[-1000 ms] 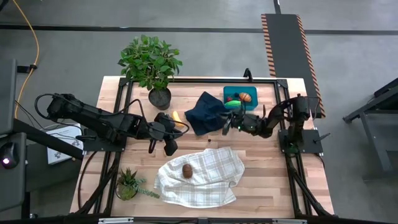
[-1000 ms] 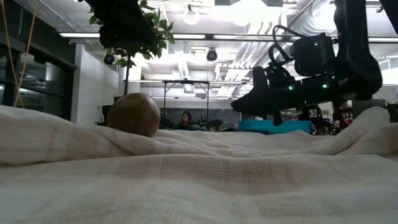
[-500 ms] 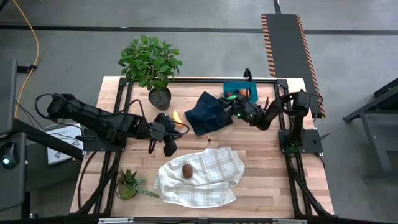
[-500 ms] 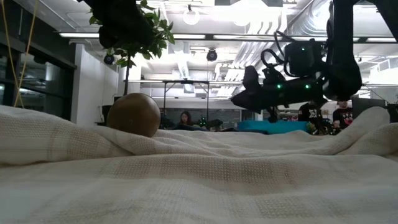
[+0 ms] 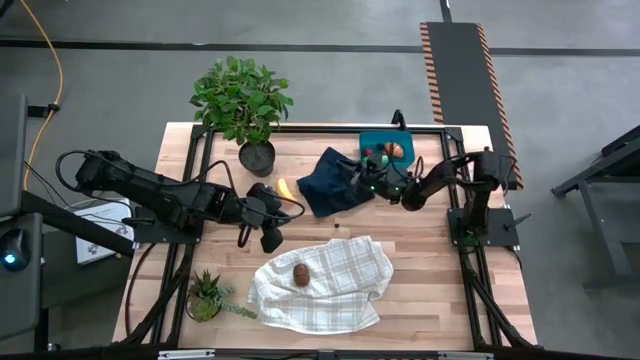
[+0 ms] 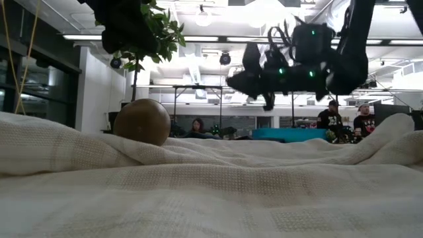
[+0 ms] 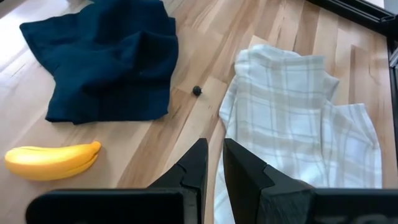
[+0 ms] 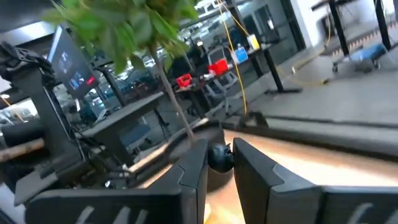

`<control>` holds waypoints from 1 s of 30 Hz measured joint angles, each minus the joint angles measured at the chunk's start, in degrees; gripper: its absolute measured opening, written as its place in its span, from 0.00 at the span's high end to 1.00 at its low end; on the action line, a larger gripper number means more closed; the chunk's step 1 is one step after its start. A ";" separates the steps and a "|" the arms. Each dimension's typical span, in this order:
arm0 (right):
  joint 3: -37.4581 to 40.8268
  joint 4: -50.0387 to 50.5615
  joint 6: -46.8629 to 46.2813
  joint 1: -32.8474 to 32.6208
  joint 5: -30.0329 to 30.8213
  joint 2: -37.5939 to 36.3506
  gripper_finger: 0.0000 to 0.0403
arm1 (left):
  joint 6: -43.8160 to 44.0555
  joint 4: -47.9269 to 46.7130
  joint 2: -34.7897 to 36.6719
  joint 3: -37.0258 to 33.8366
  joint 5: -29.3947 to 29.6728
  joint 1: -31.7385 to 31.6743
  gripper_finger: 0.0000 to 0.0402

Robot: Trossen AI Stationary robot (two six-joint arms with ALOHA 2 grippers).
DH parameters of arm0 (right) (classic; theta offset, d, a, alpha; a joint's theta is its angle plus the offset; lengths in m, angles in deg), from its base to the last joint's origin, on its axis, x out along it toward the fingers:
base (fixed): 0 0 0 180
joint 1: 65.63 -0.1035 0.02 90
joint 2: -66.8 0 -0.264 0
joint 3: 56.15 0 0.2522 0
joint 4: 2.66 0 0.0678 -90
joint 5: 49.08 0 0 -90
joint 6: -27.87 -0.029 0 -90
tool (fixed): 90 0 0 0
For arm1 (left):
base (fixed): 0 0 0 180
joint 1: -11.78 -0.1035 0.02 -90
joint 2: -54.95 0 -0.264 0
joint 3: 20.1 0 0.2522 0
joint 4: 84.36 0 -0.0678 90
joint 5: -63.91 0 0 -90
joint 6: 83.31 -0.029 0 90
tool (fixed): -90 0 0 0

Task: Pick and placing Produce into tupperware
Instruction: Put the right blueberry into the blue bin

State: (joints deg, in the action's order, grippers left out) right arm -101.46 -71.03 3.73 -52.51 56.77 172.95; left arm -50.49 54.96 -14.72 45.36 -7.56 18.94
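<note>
The right hand (image 5: 362, 183) is hanging in the air above the dark navy cloth (image 5: 330, 181), just beside the teal tupperware (image 5: 385, 146), with its fingers (image 8: 193, 167) nearly closed and a small dark round piece between them. The box is already holding an orange piece (image 5: 396, 150) and something green, partly hidden by the arm. The left hand (image 5: 268, 235) is waiting near the middle of the surface (image 5: 420, 270), its fingers (image 7: 198, 163) clenched to a narrow gap and empty, pointing toward the plaid cloth (image 5: 325, 283).

Three pieces are lying outside the box. The banana (image 5: 285, 189) is resting on bare wood between the navy cloth and the left arm. The brown kiwi-like piece (image 5: 300, 273) is sitting on the plaid cloth, and a tiny dark cherry (image 7: 196, 91) is lying on the wood between the two cloths.

By my reading, the task is sitting between a pick and its drop-off. The next move is calling for the right hand to carry its piece over the tupperware and let go. The banana is nearest to the left hand; the cherry is demanding a finer pinch.
</note>
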 joint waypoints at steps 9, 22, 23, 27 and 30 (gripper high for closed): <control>-6.19 30.81 8.17 3.43 0.11 -19.10 0.87 | 0.50 -0.28 0.00 -0.01 -1.65 0.00 0.90; -18.57 82.04 3.18 10.77 0.65 -42.43 0.87 | 5.38 -0.09 0.00 0.00 -1.67 0.00 0.90; -20.60 86.16 2.98 11.47 0.70 -43.05 0.87 | 5.94 -0.08 0.00 -0.02 -1.72 0.00 0.90; -29.74 103.89 2.05 14.29 0.62 -42.69 0.87 | 6.69 0.00 0.00 -0.01 -3.01 -0.02 0.90; -35.96 113.78 2.03 16.47 -0.63 -41.05 0.87 | 7.12 0.07 0.00 -0.02 -3.16 0.00 0.90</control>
State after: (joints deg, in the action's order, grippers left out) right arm -137.41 42.75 5.76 -36.04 56.14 131.90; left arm -43.37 55.03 -14.72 45.34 -10.72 18.94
